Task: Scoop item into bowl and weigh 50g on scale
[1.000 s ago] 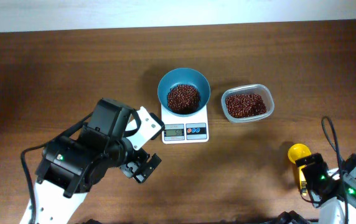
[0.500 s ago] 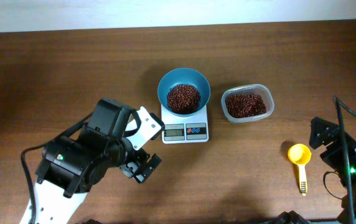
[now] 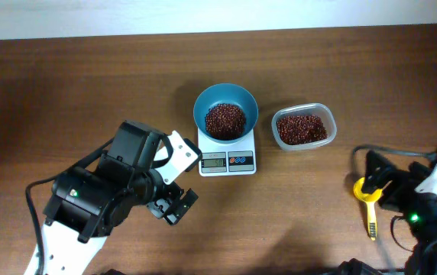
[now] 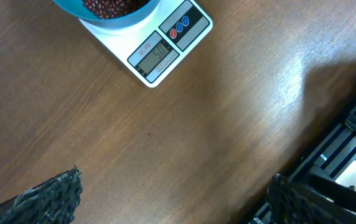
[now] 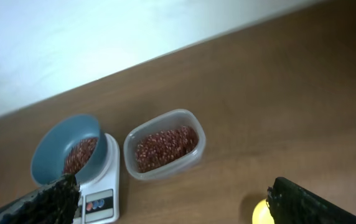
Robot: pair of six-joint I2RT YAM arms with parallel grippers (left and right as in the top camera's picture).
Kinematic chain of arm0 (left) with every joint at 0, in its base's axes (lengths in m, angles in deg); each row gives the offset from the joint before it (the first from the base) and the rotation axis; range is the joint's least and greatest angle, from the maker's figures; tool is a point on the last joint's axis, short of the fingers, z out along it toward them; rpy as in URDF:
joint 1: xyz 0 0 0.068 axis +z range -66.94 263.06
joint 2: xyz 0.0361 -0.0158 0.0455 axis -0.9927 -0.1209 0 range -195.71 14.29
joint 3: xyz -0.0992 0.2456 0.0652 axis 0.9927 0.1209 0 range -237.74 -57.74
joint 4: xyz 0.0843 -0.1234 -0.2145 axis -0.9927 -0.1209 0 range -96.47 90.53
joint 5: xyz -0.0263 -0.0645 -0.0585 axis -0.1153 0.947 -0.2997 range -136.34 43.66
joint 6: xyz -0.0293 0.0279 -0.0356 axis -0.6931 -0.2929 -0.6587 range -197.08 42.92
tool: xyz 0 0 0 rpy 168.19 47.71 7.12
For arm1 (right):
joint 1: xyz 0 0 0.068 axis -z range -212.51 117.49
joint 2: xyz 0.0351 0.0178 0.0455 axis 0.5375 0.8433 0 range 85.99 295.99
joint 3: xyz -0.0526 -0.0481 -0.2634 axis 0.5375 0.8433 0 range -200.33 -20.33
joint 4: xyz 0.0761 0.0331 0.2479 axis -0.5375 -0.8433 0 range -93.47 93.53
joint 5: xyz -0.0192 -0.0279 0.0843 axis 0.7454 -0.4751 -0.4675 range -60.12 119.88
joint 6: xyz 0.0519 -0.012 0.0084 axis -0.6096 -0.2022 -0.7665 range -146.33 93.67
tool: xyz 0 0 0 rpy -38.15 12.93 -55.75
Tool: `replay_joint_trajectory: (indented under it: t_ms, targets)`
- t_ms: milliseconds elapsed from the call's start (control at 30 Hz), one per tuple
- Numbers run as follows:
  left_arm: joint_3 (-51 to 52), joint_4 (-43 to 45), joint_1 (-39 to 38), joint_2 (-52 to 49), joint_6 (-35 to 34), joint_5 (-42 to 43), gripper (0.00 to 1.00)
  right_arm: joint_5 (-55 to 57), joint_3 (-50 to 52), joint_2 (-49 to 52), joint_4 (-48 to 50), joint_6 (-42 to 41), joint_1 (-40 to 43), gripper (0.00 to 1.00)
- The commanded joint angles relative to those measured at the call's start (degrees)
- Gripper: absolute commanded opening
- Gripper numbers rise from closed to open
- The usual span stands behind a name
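On the scale [image 3: 237,143], bowl [image 3: 202,108] of beans [image 3: 224,120], scoop [image 3: 370,218] partly hidden beneath spread right gripper [image 3: 377,185], left gripper [image 3: 171,206] spread too.

Bowl [image 3: 202,114] is looking teal, beans [image 3: 224,120] dark red-brown, scale [image 3: 227,153] white with red/blue buttons [image 3: 237,160], scoop [image 3: 367,191] yellow, surface [image 3: 89,84] brown woodgrain.

Right arm [image 3: 425,191] back in over desk [image 3: 295,221] after swinging out toward right edge half a second ago. Right pincer [image 3: 377,182], a second ago low over handle of yellow scoop [image 3: 370,218], now over scoop's cup end, jaws wide, partly hiding it.
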Motion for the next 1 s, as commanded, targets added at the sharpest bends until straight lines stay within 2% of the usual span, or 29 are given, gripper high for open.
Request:
replay_joint_trajectory:
  t_ms: [0,133,333,633,767,967]
  targets:
    - [0.2,0.1,0.1,-0.1,0.9,-0.2,0.99,13.3,2.2,-4.7,3.0,1.9,-11.7,0.99]
    - [0.2,0.1,0.1,-0.1,0.9,-0.2,0.99,19.7,10.4,-12.9,12.5,1.9,-20.9,0.99]
    - [0.2,0.1,0.1,-0.1,0.9,-0.2,0.99,20.0,29.6,-23.6,30.6,-1.3,-24.5,0.99]
    - [0.2,0.1,0.1,-0.1,0.9,-0.2,0.99,22.4,45.3,-33.5,37.0,-2.0,-25.9,0.99]
    - [0.2,0.1,0.1,-0.1,0.9,-0.2,0.99,23.5,48.6,-33.6,41.7,-1.7,-26.3,0.99]
    - [0.2,0.1,0.1,-0.1,0.9,-0.2,0.99,29.7,53.9,-33.6,43.0,-1.5,-27.4,0.99]
